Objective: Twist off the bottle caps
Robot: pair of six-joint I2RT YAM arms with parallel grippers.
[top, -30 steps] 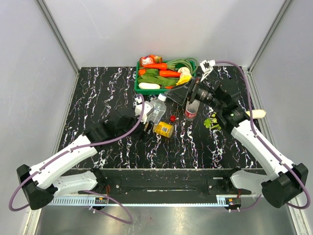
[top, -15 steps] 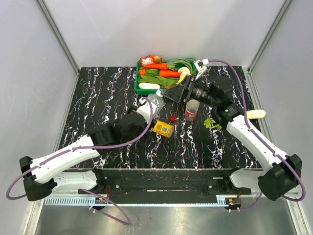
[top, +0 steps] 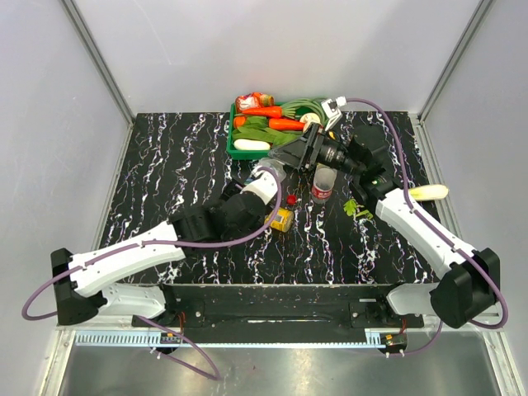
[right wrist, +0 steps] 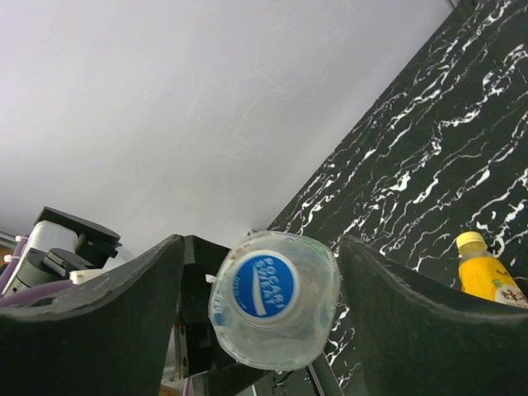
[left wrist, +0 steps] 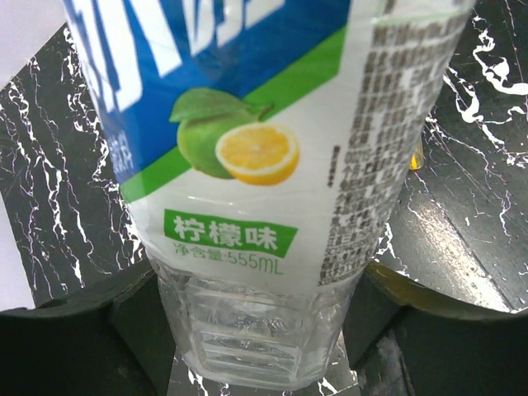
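Blue cap (right wrist: 264, 285): sat on the blue-label bottle (left wrist: 247, 140), dead ahead of the right gripper (right wrist: 260, 243), centred between its spread jaws, touching neither. Bottle's long axis ran straight into that gripper. Left gripper (left wrist: 260, 330) clenched on bottle's lower end; right arm was nearer the cap

Loose red cap (top: 291, 199) near red-labelled bottle (top: 322, 187)

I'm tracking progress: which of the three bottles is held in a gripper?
The blue-label bottle, clamped between the jaws of the left gripper. The red-label bottle stands on the table and the yellow juice bottle lies there, both ungripped.
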